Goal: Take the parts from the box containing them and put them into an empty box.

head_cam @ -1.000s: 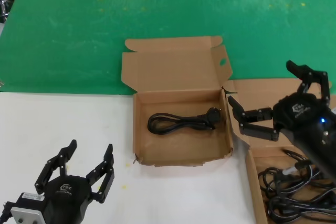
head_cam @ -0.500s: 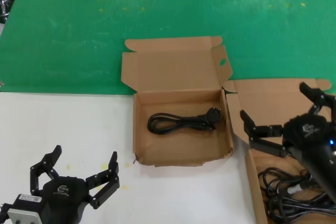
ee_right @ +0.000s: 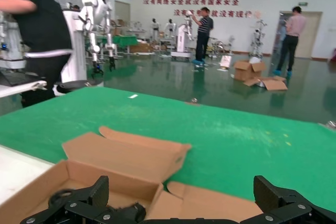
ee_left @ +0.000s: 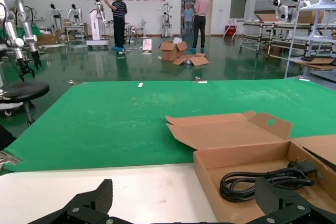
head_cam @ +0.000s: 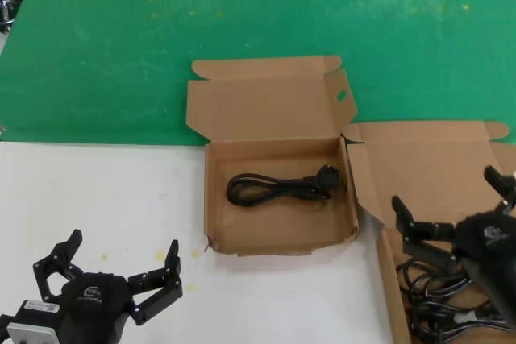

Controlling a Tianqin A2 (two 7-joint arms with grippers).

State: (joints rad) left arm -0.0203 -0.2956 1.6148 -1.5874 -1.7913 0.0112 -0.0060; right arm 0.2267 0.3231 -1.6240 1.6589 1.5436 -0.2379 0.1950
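Observation:
The box with the oval hole in its lid tab stands open in the middle and holds one black power cord. The plain-lidded box at the right holds several tangled black cords. My right gripper is open and empty, hovering over that box's cords. My left gripper is open and empty, low over the white table at the near left. In the left wrist view the open gripper faces the middle box and its cord. In the right wrist view the open gripper faces the middle box's lid.
A green mat covers the far half of the table and white surface the near half. The two boxes stand side by side, their corners almost touching. People, robots and loose cartons stand far off on the hall floor.
My right gripper has moved down and toward the near right, over the cords in the right box. My left gripper has drawn back toward the near edge, its fingers spread wider.

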